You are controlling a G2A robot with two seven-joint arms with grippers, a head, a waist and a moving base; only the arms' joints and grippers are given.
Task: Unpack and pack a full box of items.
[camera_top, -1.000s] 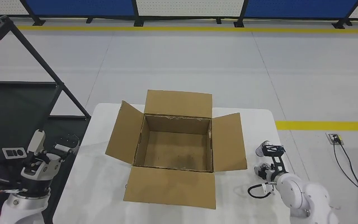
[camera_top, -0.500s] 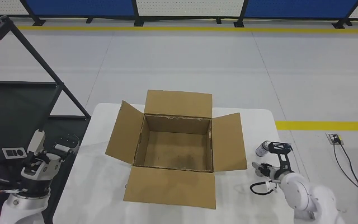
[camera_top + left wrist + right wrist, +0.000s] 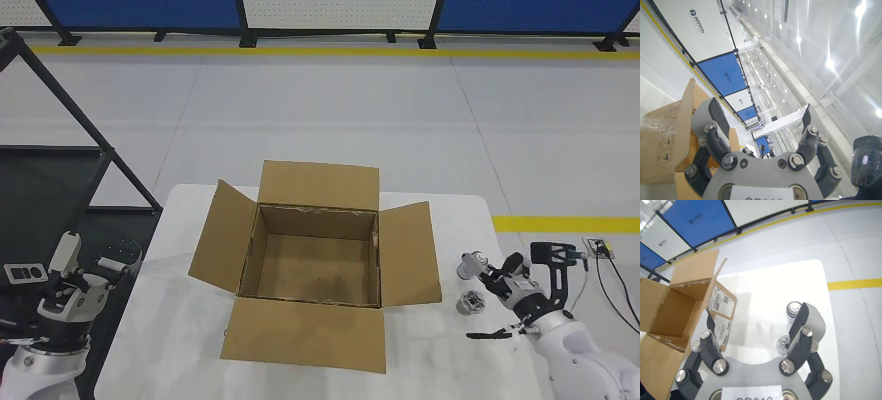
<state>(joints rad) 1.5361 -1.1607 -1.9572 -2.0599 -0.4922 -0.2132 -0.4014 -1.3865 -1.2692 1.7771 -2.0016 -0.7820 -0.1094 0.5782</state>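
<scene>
The right pincer (image 3: 756,310), spread and empty, likely needed centring squarely around the upright small can (image 3: 791,310) before closing to pack the cardboard box (image 3: 668,306).

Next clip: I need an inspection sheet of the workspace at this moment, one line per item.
Surface: white rounded-corner table, carrying the box and two small items.
Job's things: brown cardboard box mid-table, all four flaps open, nothing seen inside. A small white cylindrical can and a silver metal disc with holes sit apart on the table beside the box, on the right arm's side.
Clutter: nothing seen.
Grippers: left gripper open, holding nothing, pointing upward beside the box. Right gripper open, holding nothing, above the table near the can and disc.
Cables: black cable on the floor past the table.
Surroundings: blue and white partition panels, yellow floor line.
</scene>
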